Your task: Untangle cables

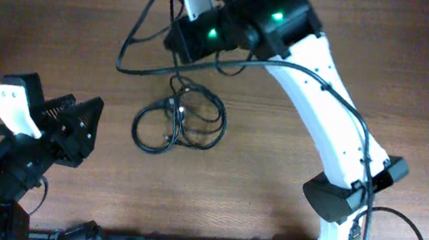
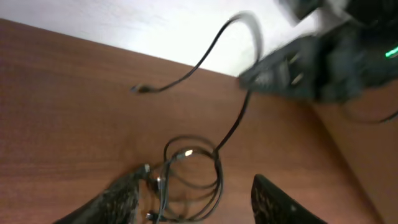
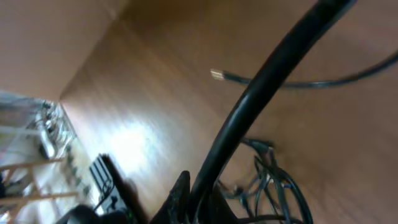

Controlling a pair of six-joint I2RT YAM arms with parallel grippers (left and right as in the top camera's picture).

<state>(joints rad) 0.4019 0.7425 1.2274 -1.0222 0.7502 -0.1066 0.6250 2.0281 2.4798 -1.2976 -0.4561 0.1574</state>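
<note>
The cables (image 1: 180,124) lie in a loose tangle of overlapping loops near the middle of the table (image 1: 60,23), with small plug ends showing among the strands. One raised cable (image 2: 233,127) climbs out of the heap, up and away from the wood. Its free part arches over and drops back towards the table, ending in a small plug (image 2: 140,89) well apart from the pile.

The right claw (image 3: 196,205) is above the far side of the tangle. Its jaws are pinched together on that raised cable, which runs as a thick black line up from between them in the right wrist view. The right arm (image 1: 331,128), white with black joints, reaches in from the near right edge of the table.

The left claw (image 1: 89,129) sits to the left of the heap, pointed at it. Its fingers (image 2: 118,199) are partly open with nothing gripped. In the left wrist view the near loops of the pile lie between the two fingertips.
</note>
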